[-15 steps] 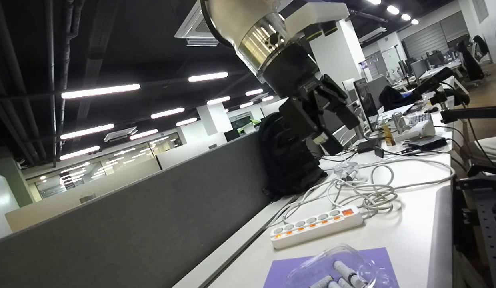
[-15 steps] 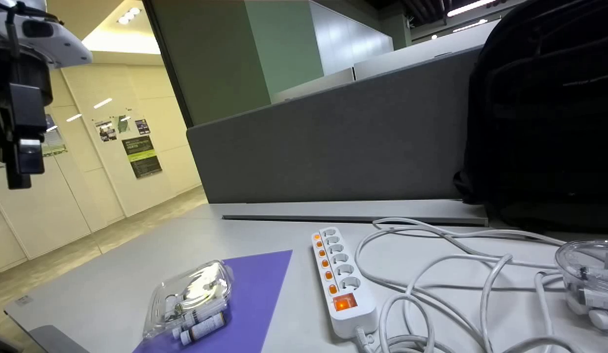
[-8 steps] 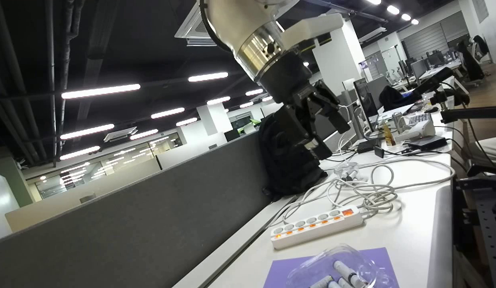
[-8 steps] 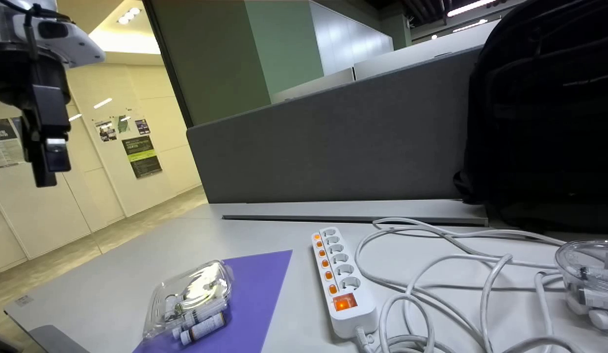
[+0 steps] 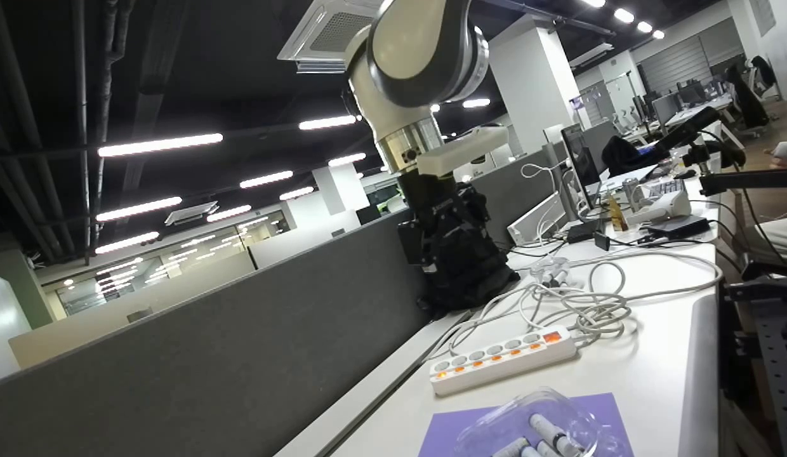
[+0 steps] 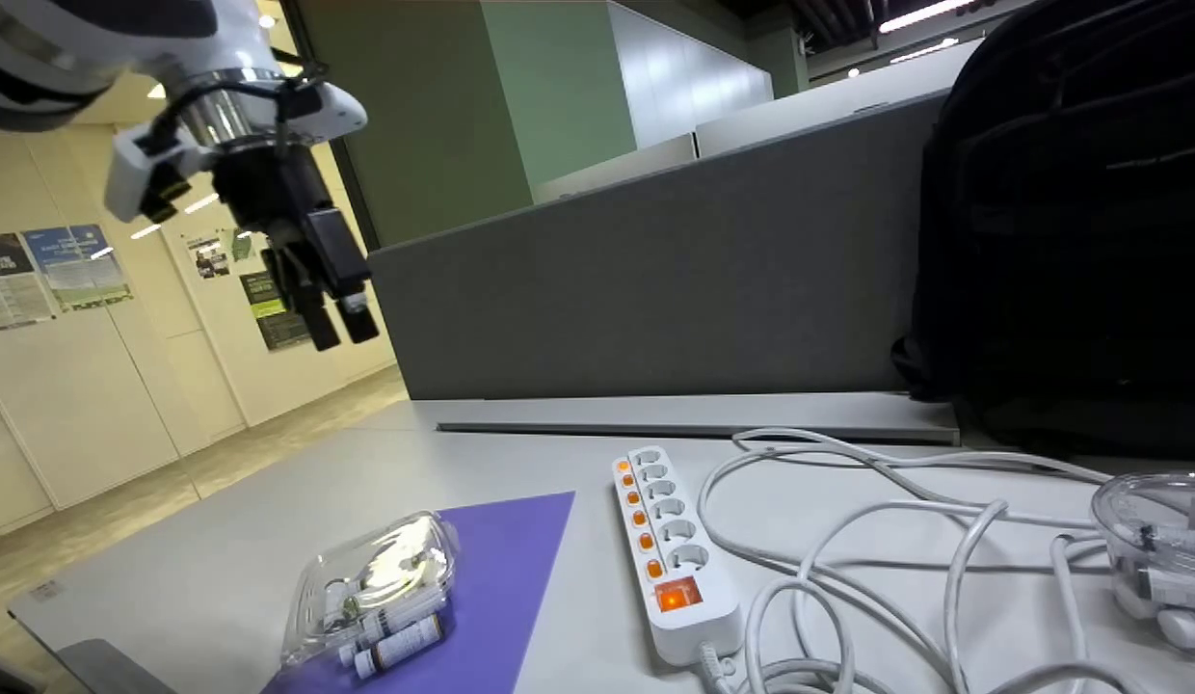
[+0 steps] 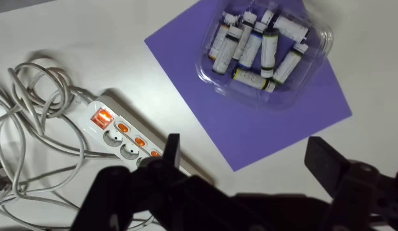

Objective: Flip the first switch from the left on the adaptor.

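Observation:
The white adaptor (image 5: 504,371) lies on the white desk, also in an exterior view (image 6: 673,540) and the wrist view (image 7: 125,141). It has a row of round sockets beside small orange switches and a large lit orange switch (image 6: 677,594) at its cable end. The small switch at the opposite end (image 5: 441,375) shows in both exterior views (image 6: 624,466). In the wrist view that end is hidden behind a finger. My gripper (image 7: 244,149) is open and empty, its fingers wide apart. It hangs tilted above the desk in an exterior view (image 6: 344,333), apart from the adaptor.
A purple sheet (image 7: 231,138) beside the adaptor bears a clear plastic box (image 7: 215,85) of small bottles. Tangled white cables (image 6: 954,569) lie on the adaptor's other side. A black backpack (image 6: 1079,251) and a grey partition (image 6: 655,280) stand along the desk's back.
My arm has swung across, leftward and down in an exterior view and rightward in an exterior view. The gripper has turned and tilted. The adaptor has not moved.

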Controlling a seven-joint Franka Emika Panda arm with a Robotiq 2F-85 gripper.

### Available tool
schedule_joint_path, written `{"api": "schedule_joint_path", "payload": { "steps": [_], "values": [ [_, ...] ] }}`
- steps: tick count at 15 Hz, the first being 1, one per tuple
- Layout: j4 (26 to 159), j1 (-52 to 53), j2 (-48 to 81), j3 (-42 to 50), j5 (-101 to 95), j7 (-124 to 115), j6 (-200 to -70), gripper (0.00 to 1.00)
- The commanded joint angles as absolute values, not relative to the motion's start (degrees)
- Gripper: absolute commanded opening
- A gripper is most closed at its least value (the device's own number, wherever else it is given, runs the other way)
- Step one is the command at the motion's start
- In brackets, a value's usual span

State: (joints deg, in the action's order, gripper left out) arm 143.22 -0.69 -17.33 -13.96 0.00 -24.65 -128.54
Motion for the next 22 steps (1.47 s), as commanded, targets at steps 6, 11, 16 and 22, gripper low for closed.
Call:
{"api": "schedule_joint_path", "payload": {
  "steps": [6, 11, 16, 22],
  "values": [
    [131.8, -1.6, -0.8, -4.9, 3.8, -25.9, -137.7, 1.00],
    [131.8, -0.7, 0.2, -2.9, 3.8, -24.6, -137.9, 1.00],
    [129.9, -0.7, 2.5, -2.6, 5.3, -26.6, -140.4, 1.00],
    [120.5, -0.1, 13.9, 0.5, 3.8, -31.6, -145.6, 0.74]
  ]
}}
